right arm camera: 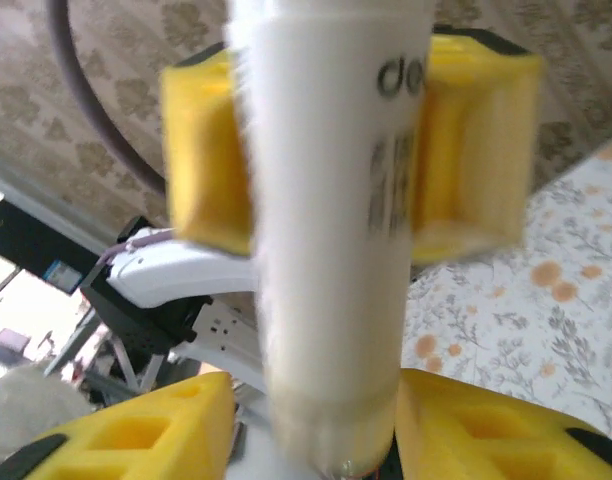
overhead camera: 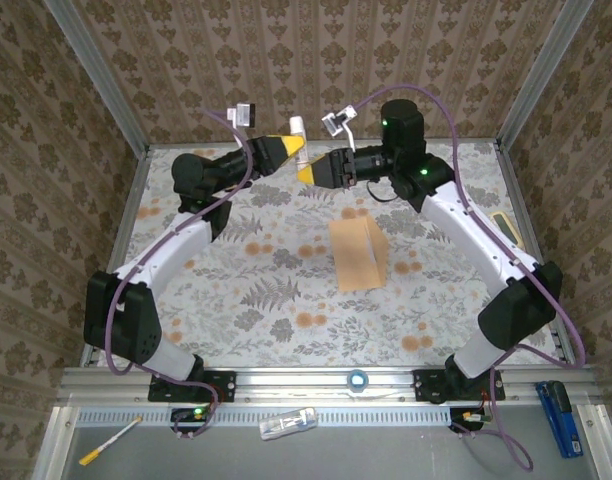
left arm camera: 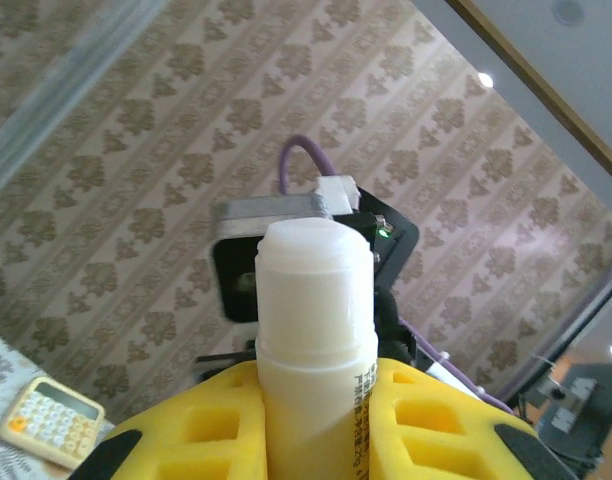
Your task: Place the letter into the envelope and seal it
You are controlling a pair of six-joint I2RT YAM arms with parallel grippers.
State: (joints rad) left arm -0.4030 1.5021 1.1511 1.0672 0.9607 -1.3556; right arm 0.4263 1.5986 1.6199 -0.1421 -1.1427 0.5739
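Glue stick (left arm camera: 316, 290) clamped in left end effector (left arm camera: 316, 400); right end effector (right arm camera: 316, 392) unclear; envelope (overhead camera: 358, 255) lies lengthwise near-to-far.

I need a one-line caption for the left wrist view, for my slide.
Left claw grips a white glue stick between yellow fingers; a pale yellow calculator lies at lower left.

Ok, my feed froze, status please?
Left claw shut on glue stick, raised. Right claw at its other end, grip unclear. Envelope on table, apart from both. Calculator aside.
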